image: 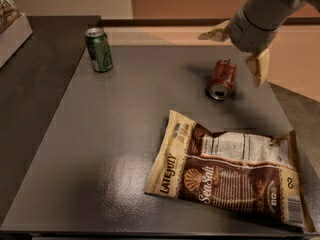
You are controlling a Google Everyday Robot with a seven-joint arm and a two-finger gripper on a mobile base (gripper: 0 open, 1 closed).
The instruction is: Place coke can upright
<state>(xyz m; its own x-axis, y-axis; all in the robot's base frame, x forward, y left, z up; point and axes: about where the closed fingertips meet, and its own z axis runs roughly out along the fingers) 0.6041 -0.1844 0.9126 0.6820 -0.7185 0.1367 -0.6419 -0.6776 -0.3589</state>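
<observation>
Just the one view here, set high off the near edge of the table [100,184], tilted well down and facing across it toward the far wall. It's mid-range, so nearly the whole tabletop fits. The gripper [229,60] hangs at top right, fingers spread, near the coke can [221,79]. The mount is possibly at head height.

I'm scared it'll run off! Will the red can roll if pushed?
Probably: the can lies on its round side on the smooth table, so a sideways nudge would likely roll it. It looks like thin metal, so hard squeezing may dent it. The open gripper hovers close by.
</observation>
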